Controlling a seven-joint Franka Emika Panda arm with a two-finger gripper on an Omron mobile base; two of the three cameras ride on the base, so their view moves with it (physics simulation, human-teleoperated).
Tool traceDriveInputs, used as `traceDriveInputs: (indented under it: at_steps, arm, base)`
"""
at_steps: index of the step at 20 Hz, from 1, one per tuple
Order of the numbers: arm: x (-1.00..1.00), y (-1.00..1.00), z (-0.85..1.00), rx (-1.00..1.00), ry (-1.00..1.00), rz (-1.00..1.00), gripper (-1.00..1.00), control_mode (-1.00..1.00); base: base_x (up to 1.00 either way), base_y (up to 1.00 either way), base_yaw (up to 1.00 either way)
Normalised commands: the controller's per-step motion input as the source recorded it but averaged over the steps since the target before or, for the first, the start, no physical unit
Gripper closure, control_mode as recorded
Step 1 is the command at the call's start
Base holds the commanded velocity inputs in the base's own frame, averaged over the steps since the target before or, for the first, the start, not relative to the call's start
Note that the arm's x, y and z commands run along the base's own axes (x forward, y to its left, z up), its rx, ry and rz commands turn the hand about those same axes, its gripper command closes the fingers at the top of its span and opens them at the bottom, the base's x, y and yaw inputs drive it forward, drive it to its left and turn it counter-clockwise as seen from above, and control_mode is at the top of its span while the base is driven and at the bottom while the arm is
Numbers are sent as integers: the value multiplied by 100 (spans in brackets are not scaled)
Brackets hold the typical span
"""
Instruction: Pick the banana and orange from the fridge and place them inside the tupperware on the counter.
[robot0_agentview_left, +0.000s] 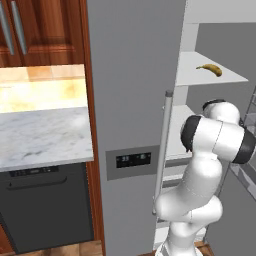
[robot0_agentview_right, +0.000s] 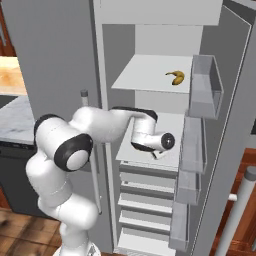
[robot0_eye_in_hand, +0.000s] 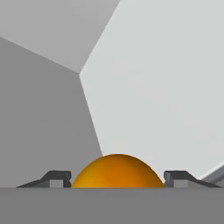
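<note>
My gripper (robot0_eye_in_hand: 117, 178) stands spread, the orange (robot0_eye_in_hand: 117, 172) between my fingertips (robot0_eye_in_hand: 57, 178), on the fridge's (robot0_agentview_left: 135, 90) middle white shelf (robot0_agentview_right: 172, 150); whether they touch it, I cannot tell. On the shelf above, the banana (robot0_agentview_right: 175, 76) lies flat, its long axis running crosswise. Marble counter (robot0_agentview_left: 42, 135) lies left.

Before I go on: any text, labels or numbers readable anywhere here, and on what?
None can be read.
Display panel on the fridge door: pale digit-like marks, too small and blurred to make out.
Banana, orange, counter: no marks.
</note>
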Motion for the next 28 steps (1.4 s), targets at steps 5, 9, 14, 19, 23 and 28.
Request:
traceDriveInputs:
  at_steps: [5, 9, 14, 19, 23, 28]
  arm:
    - [-32, 17, 58, -9, 0, 0, 100, -100]
    - [-43, 13, 64, -7, 0, 0, 100, -100]
    - [-56, 7, 67, -4, 0, 0, 100, -100]
    - [-60, 10, 66, -1, 0, 0, 100, -100]
    - [-60, 14, 64, 0, 0, -1, 100, -100]
    - [-58, 17, 61, -2, 5, -1, 100, -100]
  base:
    - [0, 0, 0]
    - [0, 0, 0]
    - [0, 0, 0]
    - [0, 0, 0]
    - [0, 0, 0]
    - [0, 0, 0]
